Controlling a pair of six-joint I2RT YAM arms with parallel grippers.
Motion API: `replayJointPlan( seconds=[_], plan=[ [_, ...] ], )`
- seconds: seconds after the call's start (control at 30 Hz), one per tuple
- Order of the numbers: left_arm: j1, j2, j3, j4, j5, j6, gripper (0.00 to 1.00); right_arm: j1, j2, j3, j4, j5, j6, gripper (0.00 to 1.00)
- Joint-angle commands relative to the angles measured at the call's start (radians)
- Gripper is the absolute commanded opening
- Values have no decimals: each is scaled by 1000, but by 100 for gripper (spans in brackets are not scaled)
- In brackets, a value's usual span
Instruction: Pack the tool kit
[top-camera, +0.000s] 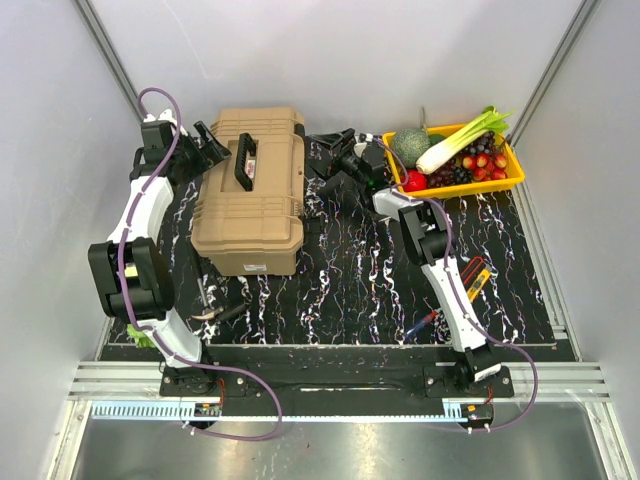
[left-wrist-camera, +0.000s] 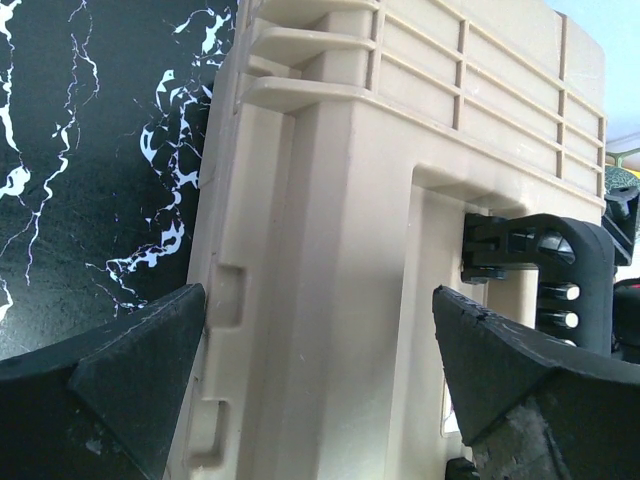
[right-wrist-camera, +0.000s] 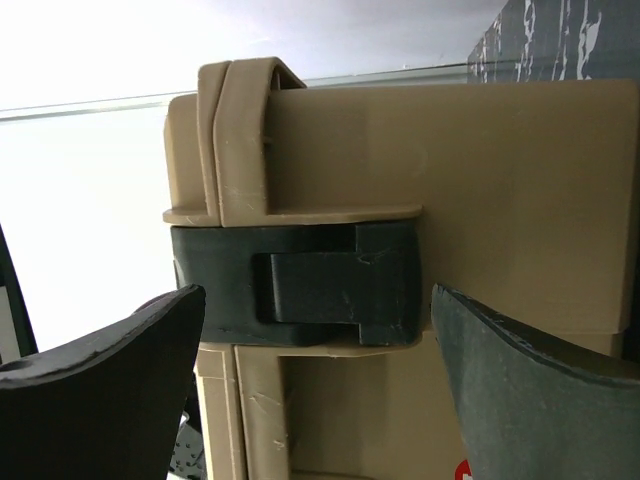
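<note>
The tan toolbox (top-camera: 250, 195) lies shut on the black marbled mat, its black handle (top-camera: 243, 160) flat on the ribbed lid. My left gripper (top-camera: 213, 148) is open at the box's far left side. In the left wrist view its jaws (left-wrist-camera: 320, 335) straddle the tan wall (left-wrist-camera: 350, 250), with the handle (left-wrist-camera: 565, 265) at the right. My right gripper (top-camera: 324, 165) is open at the box's far right side. Its wrist view shows a closed black latch (right-wrist-camera: 300, 285) between the spread fingers (right-wrist-camera: 110, 370). Loose hand tools lie near the front left (top-camera: 212, 310) and beside the right arm (top-camera: 474, 280).
A yellow tray (top-camera: 512, 172) of vegetables and fruit stands at the back right, close behind the right wrist. A screwdriver (top-camera: 420, 325) lies near the mat's front edge. Grey walls close in both sides, and the aluminium rail runs along the front.
</note>
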Motion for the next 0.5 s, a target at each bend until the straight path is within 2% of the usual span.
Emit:
replayJointPlan(
  seconds=[0.0,0.17,0.33,0.4,0.47],
  plan=[
    [-8,6,-15,43,89,-16,98,25,55,84,113,6,61,99],
    [-8,11,-13,19,86,-17,98,30,113,176,305,31,122,99],
    [-9,6,-21,17,64,-13,98,28,149,265,374,28,139,99],
    [-9,8,-22,17,72,-11,98,30,146,254,399,40,136,94],
    [-9,8,-24,17,74,-8,98,30,144,239,431,55,141,84]
  ],
)
